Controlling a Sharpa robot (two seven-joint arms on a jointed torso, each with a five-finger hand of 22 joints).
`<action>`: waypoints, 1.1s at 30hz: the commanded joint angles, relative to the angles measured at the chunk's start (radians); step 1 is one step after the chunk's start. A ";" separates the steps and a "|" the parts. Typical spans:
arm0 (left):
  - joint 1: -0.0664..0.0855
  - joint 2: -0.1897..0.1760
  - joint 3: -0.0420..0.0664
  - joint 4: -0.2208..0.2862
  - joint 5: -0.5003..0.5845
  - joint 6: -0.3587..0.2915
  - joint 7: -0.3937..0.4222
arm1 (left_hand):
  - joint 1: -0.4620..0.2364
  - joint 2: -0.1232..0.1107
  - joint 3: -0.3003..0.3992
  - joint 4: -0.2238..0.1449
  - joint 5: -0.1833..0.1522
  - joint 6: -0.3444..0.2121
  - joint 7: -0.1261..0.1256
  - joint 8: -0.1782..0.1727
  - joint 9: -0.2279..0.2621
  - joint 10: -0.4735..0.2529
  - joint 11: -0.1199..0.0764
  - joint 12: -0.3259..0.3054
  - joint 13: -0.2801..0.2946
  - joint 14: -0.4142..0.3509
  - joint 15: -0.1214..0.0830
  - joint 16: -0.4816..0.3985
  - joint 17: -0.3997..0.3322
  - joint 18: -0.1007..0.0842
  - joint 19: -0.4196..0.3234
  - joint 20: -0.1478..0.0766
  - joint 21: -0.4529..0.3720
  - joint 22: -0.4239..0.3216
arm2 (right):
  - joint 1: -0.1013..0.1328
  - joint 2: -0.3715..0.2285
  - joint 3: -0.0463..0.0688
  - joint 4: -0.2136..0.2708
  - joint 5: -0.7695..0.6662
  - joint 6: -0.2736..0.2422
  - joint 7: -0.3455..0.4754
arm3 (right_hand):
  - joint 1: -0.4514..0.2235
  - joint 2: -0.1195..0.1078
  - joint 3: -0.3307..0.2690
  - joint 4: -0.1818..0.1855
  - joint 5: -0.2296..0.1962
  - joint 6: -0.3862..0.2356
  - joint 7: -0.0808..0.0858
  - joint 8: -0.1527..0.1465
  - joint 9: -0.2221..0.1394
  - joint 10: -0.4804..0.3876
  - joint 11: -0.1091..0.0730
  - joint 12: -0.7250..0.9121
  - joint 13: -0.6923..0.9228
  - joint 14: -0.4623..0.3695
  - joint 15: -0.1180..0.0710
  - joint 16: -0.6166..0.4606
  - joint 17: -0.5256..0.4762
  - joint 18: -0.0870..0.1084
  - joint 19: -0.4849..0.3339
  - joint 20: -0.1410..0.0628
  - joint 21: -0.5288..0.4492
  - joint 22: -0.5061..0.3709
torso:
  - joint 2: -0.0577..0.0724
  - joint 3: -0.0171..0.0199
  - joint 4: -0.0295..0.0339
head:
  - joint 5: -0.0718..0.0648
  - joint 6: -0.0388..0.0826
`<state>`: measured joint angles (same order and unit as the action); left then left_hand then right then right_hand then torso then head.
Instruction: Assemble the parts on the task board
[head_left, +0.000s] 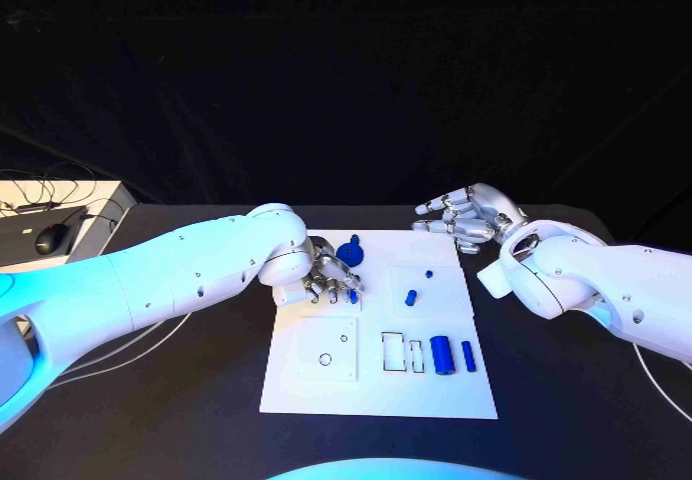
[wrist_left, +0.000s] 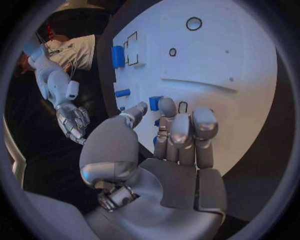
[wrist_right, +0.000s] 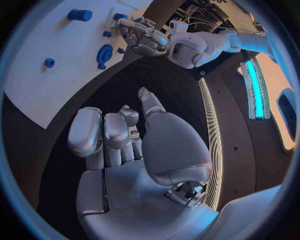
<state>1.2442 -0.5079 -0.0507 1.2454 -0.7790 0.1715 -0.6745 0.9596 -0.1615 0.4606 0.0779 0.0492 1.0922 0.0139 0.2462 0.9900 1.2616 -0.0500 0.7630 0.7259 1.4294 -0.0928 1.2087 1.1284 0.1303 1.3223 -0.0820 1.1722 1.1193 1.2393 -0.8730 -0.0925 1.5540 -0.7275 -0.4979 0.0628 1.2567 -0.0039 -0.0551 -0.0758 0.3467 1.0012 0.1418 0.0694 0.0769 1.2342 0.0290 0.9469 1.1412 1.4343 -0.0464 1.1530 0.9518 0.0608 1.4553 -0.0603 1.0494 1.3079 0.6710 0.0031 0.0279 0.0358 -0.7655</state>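
Several loose parts at risk near the left hand

Left hand (head_left: 329, 275) is hovering over the task board's (head_left: 378, 390) far-left area, fingers (wrist_left: 180, 131) curled, grasping nothing I can see — a clumsy descent could scatter small blue parts (head_left: 411, 296). Right hand (head_left: 469, 213) is idling released, beyond the far-right corner.

A robot lab.
Black curtains (head_left: 346, 90) hang behind the black table (head_left: 188, 400); a computer mouse (head_left: 52, 238) and cables (head_left: 51, 185) lie on a side desk.

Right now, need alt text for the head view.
The left hand hovers fingers-down over the white task board's far left part, by small blue parts. The right hand hovers empty past the board's far right corner.
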 joint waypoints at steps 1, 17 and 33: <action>-0.001 0.003 0.000 -0.001 0.006 0.028 0.012 | 0.013 0.004 -0.001 -0.011 0.004 0.005 0.000 -0.006 0.001 -0.001 -0.004 -0.003 -0.001 -0.002 -0.006 0.007 0.001 -0.010 0.001 -0.003 -0.005 0.002 | -0.001 0.001 0.000 0.001 -0.008 0.010 0.004 | -0.004 0.004 -0.005 0.001 0.004 0.003 0.006 0.002 0.002 -0.004 -0.002 -0.005 0.000 0.002 -0.002 -0.003 -0.001 0.016 -0.003 0.000 -0.004 0.138 | 0.000 0.0001 0.0003 | -0.002 -0.001; -0.006 0.013 -0.003 -0.011 0.011 0.034 0.015 | 0.030 0.014 -0.013 -0.027 0.004 0.006 -0.001 -0.010 0.000 0.000 -0.004 -0.003 -0.004 -0.002 -0.006 0.008 0.005 -0.012 0.002 -0.004 -0.006 0.008 | -0.002 0.002 0.000 0.003 -0.008 0.013 0.004 | -0.006 0.006 -0.005 0.003 0.004 0.005 0.006 0.003 0.002 -0.001 -0.002 -0.004 0.002 0.002 -0.003 -0.004 0.000 0.015 -0.002 -0.001 -0.003 0.138 | 0.001 0.0002 -0.0002 | -0.001 -0.004; -0.007 -0.001 -0.002 -0.002 0.026 0.031 0.025 | 0.060 0.066 0.097 -0.141 0.161 -0.004 -0.002 -0.036 -0.026 -0.006 -0.008 -0.008 -0.009 -0.003 -0.009 0.001 0.001 -0.015 0.000 -0.009 -0.013 0.011 | -0.006 0.003 0.000 0.000 -0.008 0.016 0.003 | -0.006 0.006 -0.005 0.003 0.004 0.005 0.006 0.003 0.002 -0.001 -0.002 -0.004 0.002 0.002 -0.003 -0.004 0.000 0.015 -0.002 -0.001 -0.003 0.138 | 0.000 -0.0001 0.0006 | -0.002 -0.009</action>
<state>1.2405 -0.5081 -0.0513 1.2399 -0.7645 0.1860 -0.6628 1.0079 -0.1155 0.5528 -0.0549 0.1982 1.0886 0.0174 0.2086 0.9574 1.2558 -0.0518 0.7588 0.7178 1.4257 -0.0965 1.2128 1.1300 0.1303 1.3223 -0.0820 1.1639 1.1297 1.2343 -0.8700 -0.0926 1.5539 -0.7280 -0.4912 0.0628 1.2568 -0.0040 -0.0551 -0.0758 0.3467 1.0062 0.1440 0.0694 0.0778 1.2361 0.0309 0.9469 1.1421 1.4343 -0.0464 1.1530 0.9518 0.0607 1.4553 -0.0603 1.0495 1.3075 0.6716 0.0033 0.0285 0.0338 -0.7731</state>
